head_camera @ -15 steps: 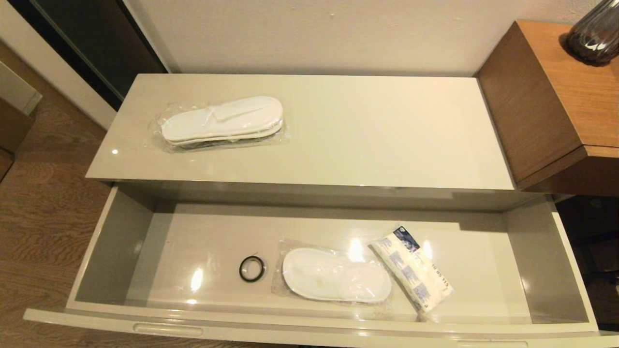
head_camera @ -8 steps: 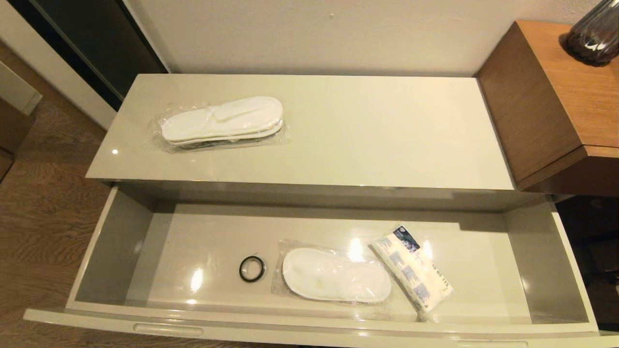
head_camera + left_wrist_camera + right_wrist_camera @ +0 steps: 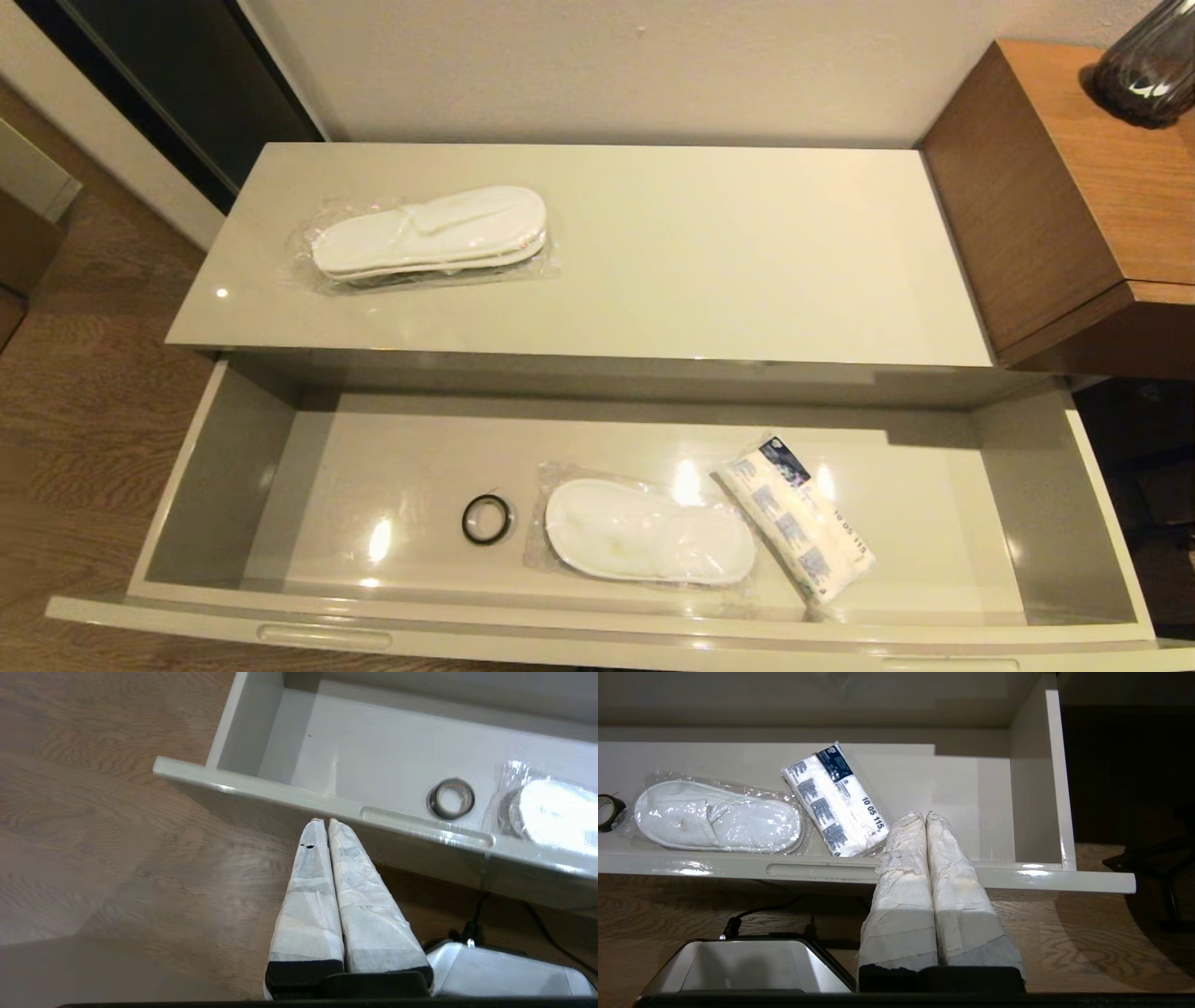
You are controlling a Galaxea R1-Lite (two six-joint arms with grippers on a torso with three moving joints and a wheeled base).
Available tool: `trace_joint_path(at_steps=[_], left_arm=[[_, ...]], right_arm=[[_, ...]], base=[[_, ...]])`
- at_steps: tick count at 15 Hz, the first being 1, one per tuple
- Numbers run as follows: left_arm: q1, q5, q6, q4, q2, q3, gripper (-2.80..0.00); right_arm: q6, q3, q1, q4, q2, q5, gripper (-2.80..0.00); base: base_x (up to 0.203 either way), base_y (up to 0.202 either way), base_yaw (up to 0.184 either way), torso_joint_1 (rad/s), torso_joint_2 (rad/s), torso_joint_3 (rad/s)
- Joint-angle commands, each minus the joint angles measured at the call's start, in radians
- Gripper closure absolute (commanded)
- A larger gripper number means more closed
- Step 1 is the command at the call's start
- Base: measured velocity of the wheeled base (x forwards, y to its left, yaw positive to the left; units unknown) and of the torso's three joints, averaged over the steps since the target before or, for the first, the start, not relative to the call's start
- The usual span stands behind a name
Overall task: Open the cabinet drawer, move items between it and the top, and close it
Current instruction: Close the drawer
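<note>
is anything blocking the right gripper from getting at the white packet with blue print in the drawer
Only the cabinet drawer's front wall. The right gripper, shut, sits outside and below that rim, with the packet just behind it, uncovered. The wrapped slippers lie beside the packet, not over it.

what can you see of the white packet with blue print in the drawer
The packet is a small pillow-shaped pack in shiny plastic, white with blue print blocks, a dark blue patch at one end and black digits along its side. It lies flat and askew on the drawer floor toward the right, beside the wrapped slippers.
</note>
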State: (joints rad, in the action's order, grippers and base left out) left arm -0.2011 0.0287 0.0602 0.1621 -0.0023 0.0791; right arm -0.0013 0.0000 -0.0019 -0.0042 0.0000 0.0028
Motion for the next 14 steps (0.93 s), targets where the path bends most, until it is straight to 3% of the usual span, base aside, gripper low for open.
trace_joint_path(at_steps=[1,4,14], left_arm=[[0.000,0.012,-0.008,-0.045,-0.038,0.012,0.00],[0.000,0.003,-0.034,-0.054,-0.038,0.010,0.00],[0.000,-0.001,-0.036,-0.052,-0.038,-0.033,0.00]], right_arm=[[0.000,0.002,0.000,0.000,0.000,0.000,0.00],[0.000,0.000,0.000,0.000,0.000,0.000,0.00],[0.000,0.000,0.000,0.000,0.002,0.001,0.00]], base=[[0.000,0.000,0.000,0.000,0.00,0.000],[0.000,0.000,0.000,0.000,0.00,0.000],[0.000,0.000,0.000,0.000,0.00,0.000]])
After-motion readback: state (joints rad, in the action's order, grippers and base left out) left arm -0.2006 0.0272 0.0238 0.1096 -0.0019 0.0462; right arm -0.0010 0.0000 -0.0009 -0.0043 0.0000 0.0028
